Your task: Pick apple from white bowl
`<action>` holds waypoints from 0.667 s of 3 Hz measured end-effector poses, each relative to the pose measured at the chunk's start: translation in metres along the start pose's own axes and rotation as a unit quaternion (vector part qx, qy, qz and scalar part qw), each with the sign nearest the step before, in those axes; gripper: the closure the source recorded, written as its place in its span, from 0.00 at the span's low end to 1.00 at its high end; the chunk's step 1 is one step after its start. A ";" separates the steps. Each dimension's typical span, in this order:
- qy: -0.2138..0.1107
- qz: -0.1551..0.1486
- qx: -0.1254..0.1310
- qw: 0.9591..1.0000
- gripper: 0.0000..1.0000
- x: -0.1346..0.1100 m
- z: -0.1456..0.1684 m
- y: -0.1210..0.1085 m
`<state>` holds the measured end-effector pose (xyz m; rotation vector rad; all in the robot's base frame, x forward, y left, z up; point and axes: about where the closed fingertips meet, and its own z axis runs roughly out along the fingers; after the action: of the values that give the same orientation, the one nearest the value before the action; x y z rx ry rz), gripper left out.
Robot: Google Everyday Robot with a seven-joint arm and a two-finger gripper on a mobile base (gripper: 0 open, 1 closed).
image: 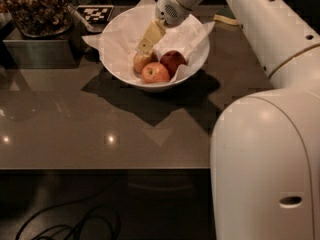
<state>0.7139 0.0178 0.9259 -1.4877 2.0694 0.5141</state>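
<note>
The white bowl point(117, 59), lined with crumpled white paper, stands at the back middle of the dark table. It holds three apples. The pale yellow-green apple point(140, 62) lies at the left, the orange-red apple point(155, 73) in front and the deep red apple point(173, 61) at the right. My gripper point(145, 47) reaches down into the bowl from the upper right. Its cream tip sits on or just above the top of the pale apple and hides part of it.
A grey metal bin point(35, 51) with a tub of brown snacks point(35, 6) stands at the back left. A black-and-white marker tag point(97, 13) lies to the left of the bowl's back edge. My white arm and base point(265, 159) fill the right side. Cables point(65, 224) lie on the floor below the table's front edge.
</note>
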 end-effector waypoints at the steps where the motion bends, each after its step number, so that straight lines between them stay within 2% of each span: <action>1: 0.012 -0.003 -0.016 1.000 0.28 -0.007 0.019 0.012; 2: 0.023 -0.001 -0.029 0.999 0.27 -0.007 0.032 0.022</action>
<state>0.7017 0.0489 0.9055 -1.5492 2.1041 0.5472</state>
